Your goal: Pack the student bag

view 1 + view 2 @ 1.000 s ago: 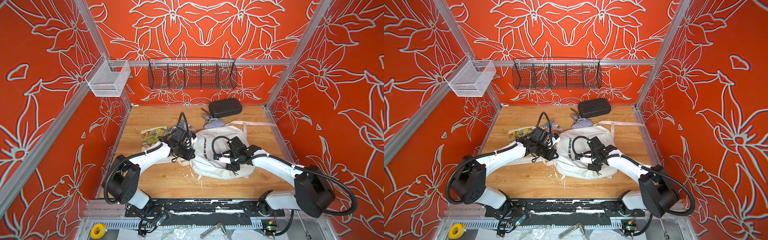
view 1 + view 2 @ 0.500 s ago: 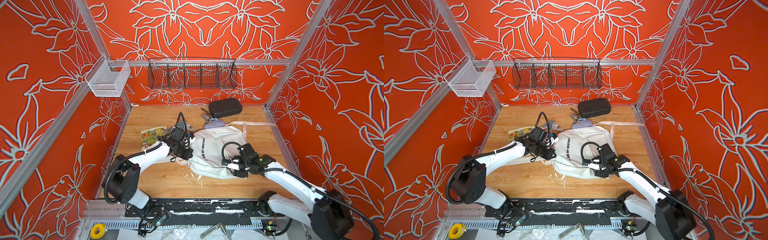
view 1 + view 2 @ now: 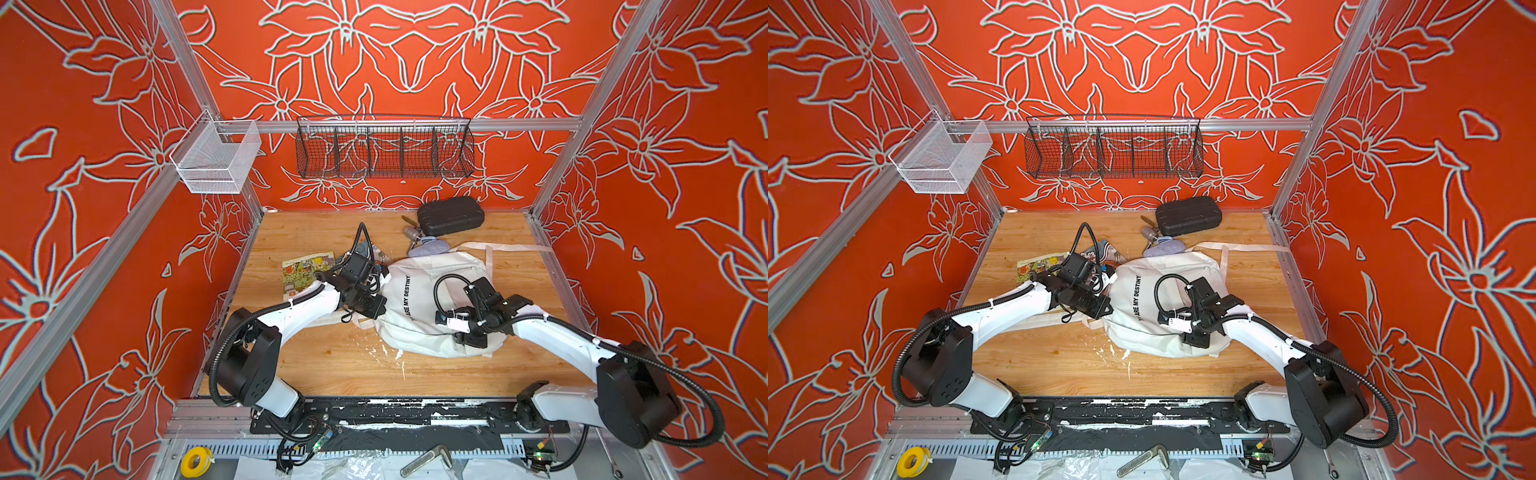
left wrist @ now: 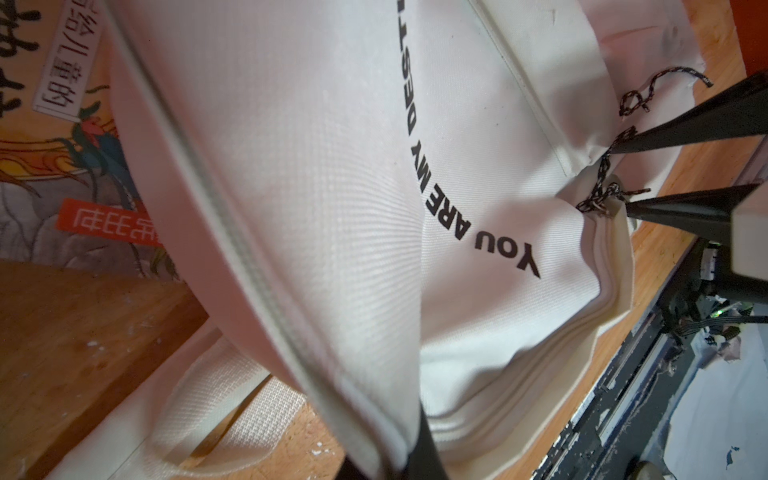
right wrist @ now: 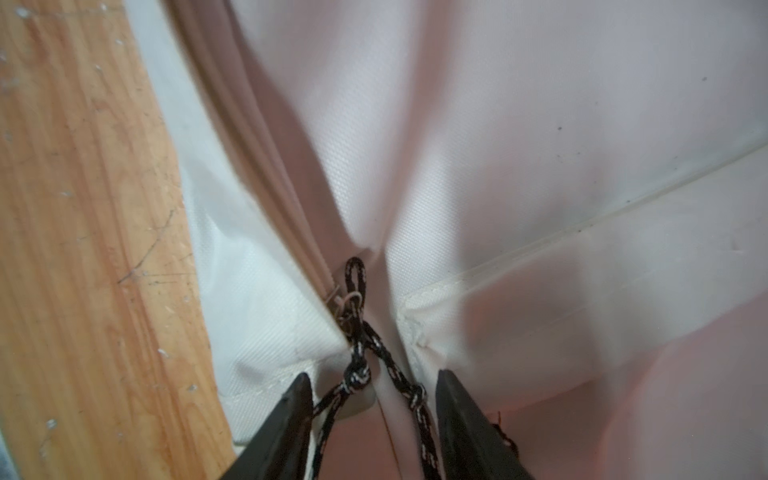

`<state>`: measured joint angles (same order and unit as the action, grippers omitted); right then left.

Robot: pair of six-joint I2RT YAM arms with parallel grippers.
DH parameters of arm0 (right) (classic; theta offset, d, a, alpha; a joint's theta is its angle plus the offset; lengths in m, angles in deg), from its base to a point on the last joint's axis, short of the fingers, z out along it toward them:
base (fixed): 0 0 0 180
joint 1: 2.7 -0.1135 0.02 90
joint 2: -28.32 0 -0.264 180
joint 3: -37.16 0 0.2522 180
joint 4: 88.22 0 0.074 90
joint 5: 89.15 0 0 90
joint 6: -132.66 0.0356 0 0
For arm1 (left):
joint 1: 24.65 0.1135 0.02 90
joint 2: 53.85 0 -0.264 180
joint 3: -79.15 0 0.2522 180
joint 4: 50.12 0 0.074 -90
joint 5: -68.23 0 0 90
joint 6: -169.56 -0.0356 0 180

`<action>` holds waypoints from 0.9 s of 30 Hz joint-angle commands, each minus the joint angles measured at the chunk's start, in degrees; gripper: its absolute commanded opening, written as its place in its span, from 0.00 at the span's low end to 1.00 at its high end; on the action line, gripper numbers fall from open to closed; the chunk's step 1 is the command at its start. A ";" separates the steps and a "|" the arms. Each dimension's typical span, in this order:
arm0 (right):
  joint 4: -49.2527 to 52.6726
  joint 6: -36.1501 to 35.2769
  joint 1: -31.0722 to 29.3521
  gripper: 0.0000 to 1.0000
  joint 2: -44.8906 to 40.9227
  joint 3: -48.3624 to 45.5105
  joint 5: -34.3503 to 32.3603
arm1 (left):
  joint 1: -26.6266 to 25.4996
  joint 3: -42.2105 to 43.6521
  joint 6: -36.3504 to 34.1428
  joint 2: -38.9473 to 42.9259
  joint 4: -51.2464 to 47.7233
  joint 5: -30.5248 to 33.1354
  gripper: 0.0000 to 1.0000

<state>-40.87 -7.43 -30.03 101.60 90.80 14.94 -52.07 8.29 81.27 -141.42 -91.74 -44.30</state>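
Note:
The white student bag (image 3: 419,291) (image 3: 1142,332) with black "YOU ARE MY DESTINY" print lies flat mid-table in both top views. My left gripper (image 3: 376,309) (image 3: 1104,309) is at its left edge, shut on a fold of the bag's fabric (image 4: 374,415) and holding it up. My right gripper (image 3: 442,320) (image 3: 1165,320) rests low on the bag's near right part. Its jaws stand apart either side of the black zipper cords (image 5: 361,345), which run loose between the fingertips (image 5: 299,399). In the left wrist view the right gripper (image 4: 623,178) straddles the same cords (image 4: 602,174).
A black hard case (image 3: 451,216) and a lavender pouch (image 3: 428,249) lie behind the bag, a picture book (image 3: 307,270) to its left under my left arm. A white strap (image 3: 515,248) trails to the right. Wire baskets (image 3: 384,151) (image 3: 216,162) hang on the walls.
My right gripper has shifted over the bag's near part onto the zipper cords, and its jaws have narrowed. The left gripper has kept its hold on the fabric, almost still.

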 commanded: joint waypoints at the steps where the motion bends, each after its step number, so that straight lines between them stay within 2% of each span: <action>1: 1.17 0.19 -0.27 0.46 -1.50 0.51 4.98 | 0.26 -1.35 0.31 0.10 0.31 1.14 0.00; 4: 3.36 -0.19 -0.24 0.38 -0.28 0.84 2.73 | 0.26 -1.43 0.17 0.12 0.08 1.53 0.00; 11: 6.07 0.78 -0.35 0.27 4.15 2.16 -3.94 | 0.22 -1.47 -0.22 0.64 -0.27 2.29 0.00; 16: 4.59 1.75 -0.87 0.05 2.22 4.02 -3.66 | 0.19 -1.69 -0.30 0.72 -0.18 1.81 0.00; 19: 4.17 2.48 -1.19 0.00 -1.08 5.76 -1.40 | 0.19 -1.70 -0.65 1.11 -0.18 1.41 0.00; 23: 6.55 3.19 -1.67 0.00 -4.96 8.79 -0.20 | 0.25 -0.55 -1.25 4.57 1.77 0.93 0.36; 27: 8.84 4.39 -2.10 0.00 -7.67 11.36 2.09 | 0.08 2.23 -2.68 11.88 7.08 1.73 0.61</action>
<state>-33.20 -4.35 -31.56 95.89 99.32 13.15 -51.85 9.40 80.64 -135.36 -89.47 -42.09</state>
